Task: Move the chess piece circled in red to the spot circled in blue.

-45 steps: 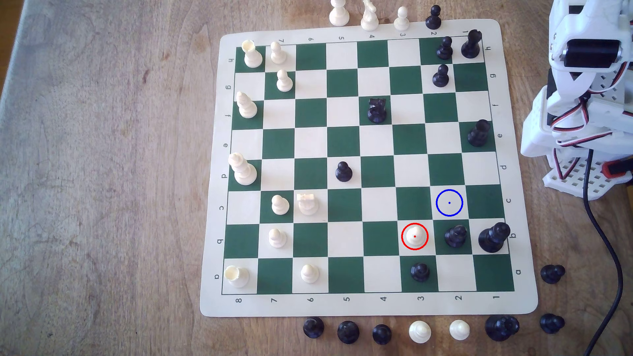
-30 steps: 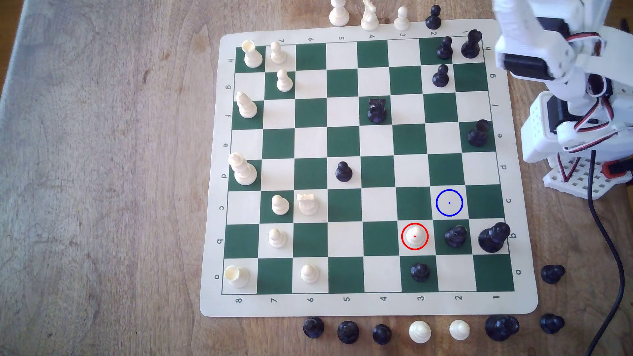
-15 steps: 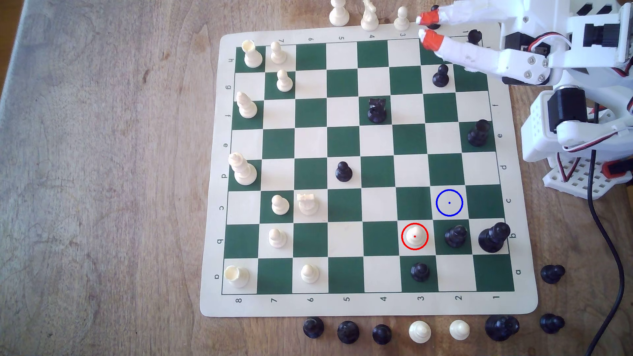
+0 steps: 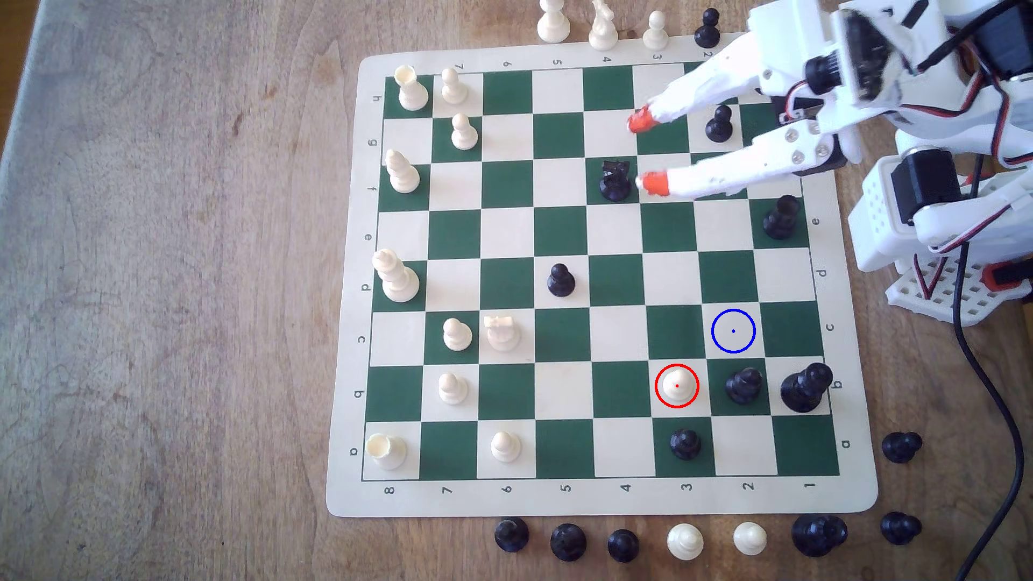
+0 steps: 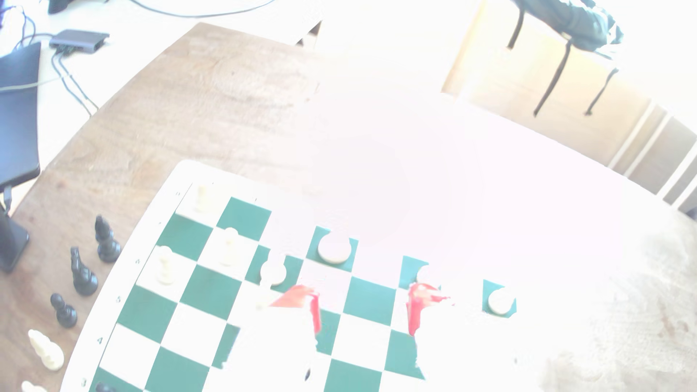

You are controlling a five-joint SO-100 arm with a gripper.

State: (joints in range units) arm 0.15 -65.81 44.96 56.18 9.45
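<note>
Exterior view: gripper (image 4: pixel 645 152) extended over the chessboard (image 4: pixel 601 500) from the board's far right corner, jaws spread wide, nothing between them. One orange fingertip (image 4: pixel 639 120) sits above the second rank of squares from the far edge; the other fingertip (image 4: pixel 654 183) is just beside a black knight (image 4: pixel 615 180), contact cannot be told. A black pawn (image 4: pixel 719 124) stands between the two white fingers, nearer the arm.

The chess piece (image 4: pixel 677 385), a cream pawn ringed in red, stands upright on a cream square in the second rank from the board's near edge, toward the right side, well apart from the gripper. Just beside it on the exterior view's right is a black piece (image 4: pixel 744 385). The spot (image 4: pixel 733 331), ringed in blue, is the cream square diagonally adjacent, one rank farther and one file right; it is bare.

Wrist view: heavily overexposed; orange tips of the gripper (image 5: pixel 364 309) apart over green and cream squares
</note>
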